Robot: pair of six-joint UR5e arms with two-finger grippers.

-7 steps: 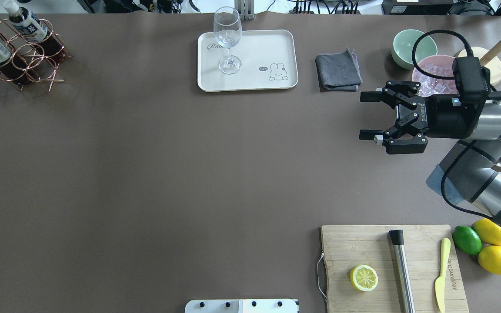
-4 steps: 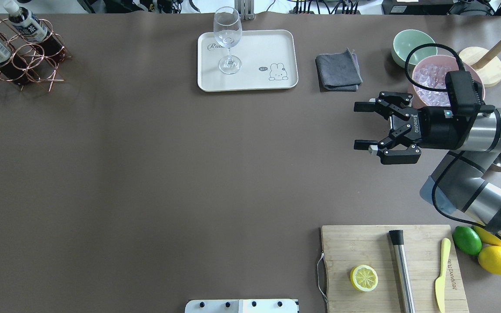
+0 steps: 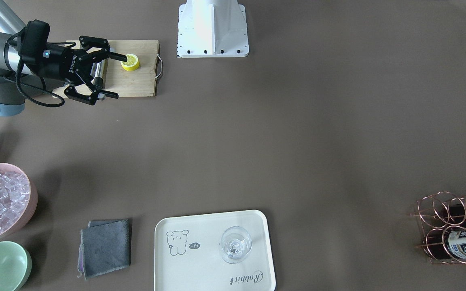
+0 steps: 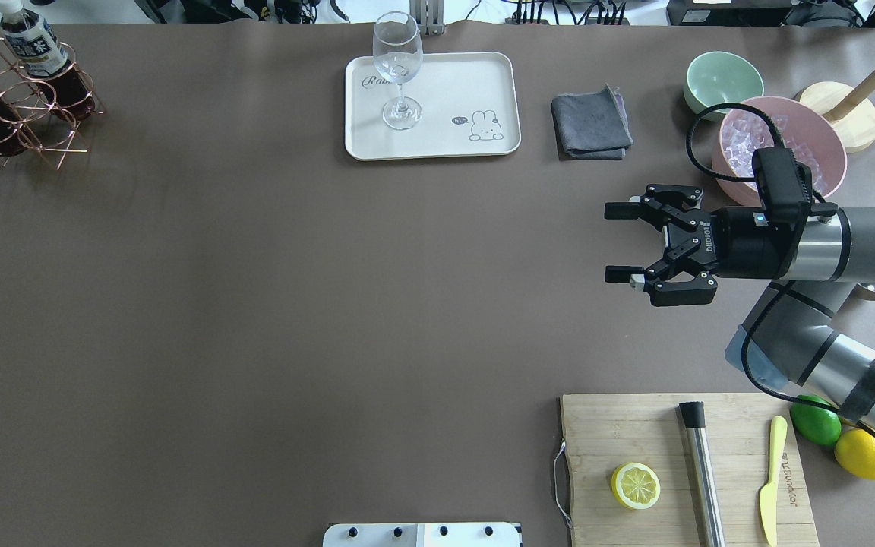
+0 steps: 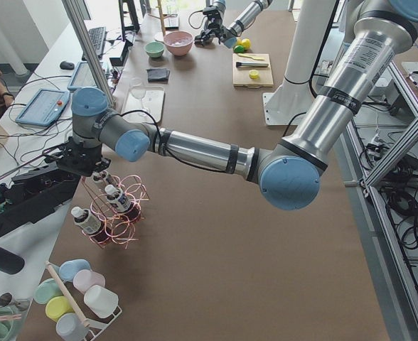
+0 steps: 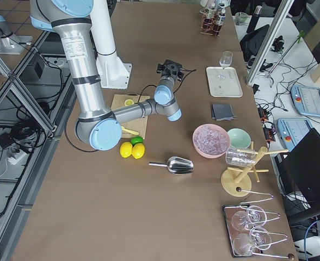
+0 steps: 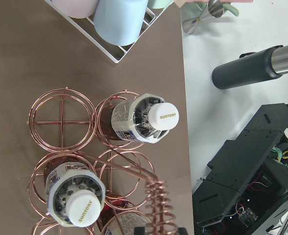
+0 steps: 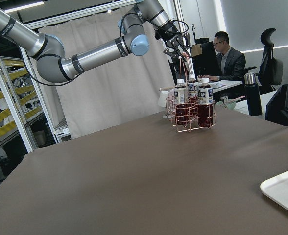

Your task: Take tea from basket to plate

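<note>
Two tea bottles [image 3: 465, 244] show in the front-facing view. They sit in the ring cells of the basket [image 3: 435, 220] at the table's end on the robot's left, well apart from the plate [image 3: 200, 268]. The plate bears the script word "Rabbit" and a cartoon animal, and a stemmed glass [image 3: 236, 244] stands on it. The right gripper [image 3: 117, 76], marked ROBOTIQ, hangs with its fingers spread wide and nothing between them. Behind it in this view is the cutting board [image 3: 138, 83] with a lemon half [image 3: 130, 62].

In the overhead view that gripper is released above bare table, between the ice bowl [image 4: 836, 148] and the board. The basket is in the far left corner. The dark print on the bottles' whitish labels is too small to read.

From the table's left end, the left gripper [image 5: 84, 167] sits right above the bottles. Its fingers are clenched on the basket's handle.

The left wrist camera looks straight down on two white caps, each printed SUNTORY. A third bottle is cut off at the bottom edge. The coiled handle [image 7: 158, 205] rises toward the lens.

The right wrist camera shows three bottles upright in the basket far off, with the handle reaching up to the left gripper. A person [image 8: 227, 61] sits at a desk behind.
</note>
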